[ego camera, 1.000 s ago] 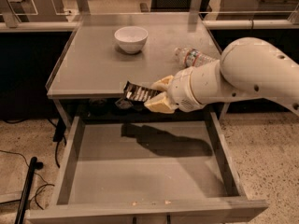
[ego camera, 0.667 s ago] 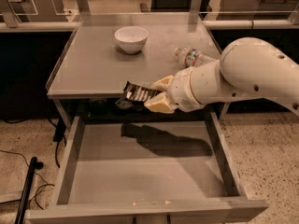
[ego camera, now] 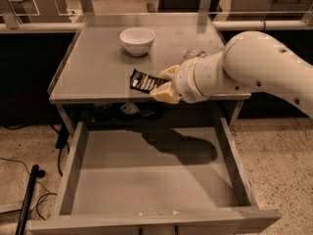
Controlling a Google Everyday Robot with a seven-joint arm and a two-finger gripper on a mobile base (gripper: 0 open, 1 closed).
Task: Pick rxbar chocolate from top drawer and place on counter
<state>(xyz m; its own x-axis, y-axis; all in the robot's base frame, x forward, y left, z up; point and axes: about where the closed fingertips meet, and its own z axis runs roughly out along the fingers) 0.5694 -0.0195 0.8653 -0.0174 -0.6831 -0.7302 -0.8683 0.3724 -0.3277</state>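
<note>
My gripper (ego camera: 164, 84) is shut on the rxbar chocolate (ego camera: 144, 81), a flat black-wrapped bar with white lettering. It holds the bar above the front edge of the counter (ego camera: 93, 67), sticking out to the left of the cream fingers (ego camera: 168, 73). The top drawer (ego camera: 146, 177) is pulled open below, with a few dark items in its shadowed back. My white arm reaches in from the right.
A white bowl (ego camera: 137, 40) stands on the counter at the back middle. A clear plastic bottle (ego camera: 194, 54) lies on the counter behind my arm, mostly hidden. Cables and a dark pole (ego camera: 27, 202) lie on the floor at left.
My gripper has lifted the bar slightly higher, from the counter's front edge to just over its surface.
</note>
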